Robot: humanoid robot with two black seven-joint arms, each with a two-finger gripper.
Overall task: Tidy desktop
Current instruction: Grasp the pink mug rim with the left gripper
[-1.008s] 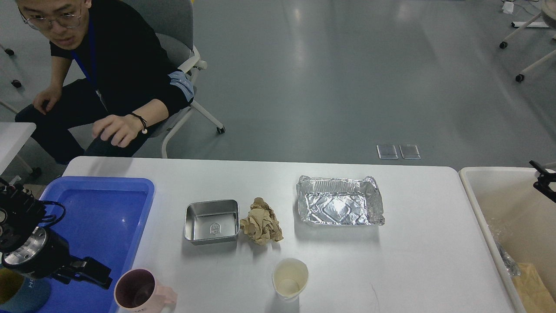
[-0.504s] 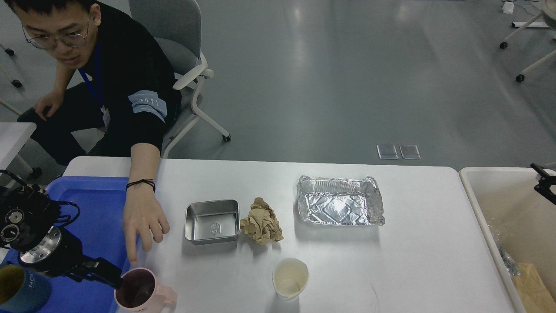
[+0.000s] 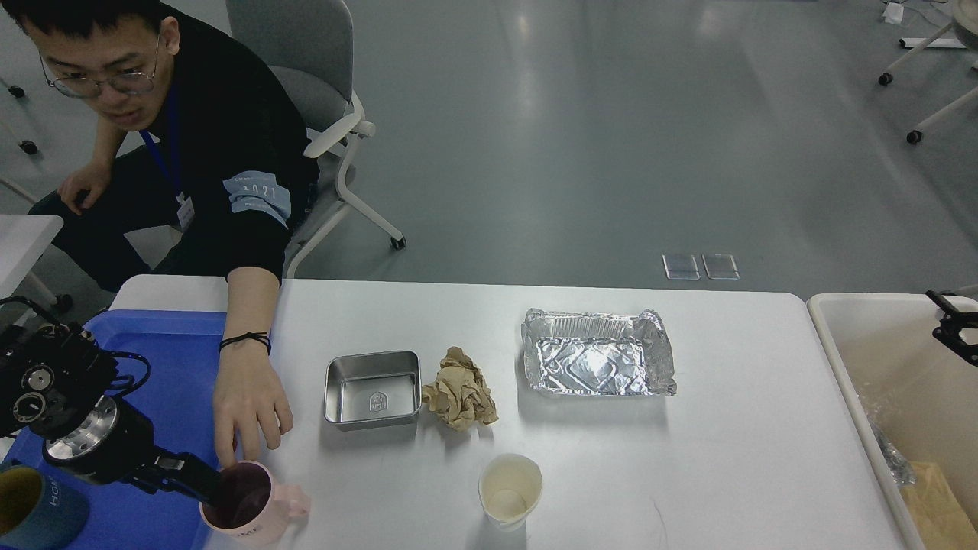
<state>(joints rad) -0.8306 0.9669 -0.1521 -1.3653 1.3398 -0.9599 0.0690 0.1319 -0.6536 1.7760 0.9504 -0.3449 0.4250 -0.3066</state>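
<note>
Fingers of the person's hand (image 3: 248,416) now touch the pink mug's (image 3: 246,504) rim, nearer than half a second ago, while the left gripper (image 3: 200,484) has pushed onto that rim at the white worktop's (image 3: 733,458) front-left corner. Sleeve patch reads "2021". Right gripper (image 3: 947,325) hangs over the cream bin (image 3: 848,382); neither gripper's opening can be told.
</note>
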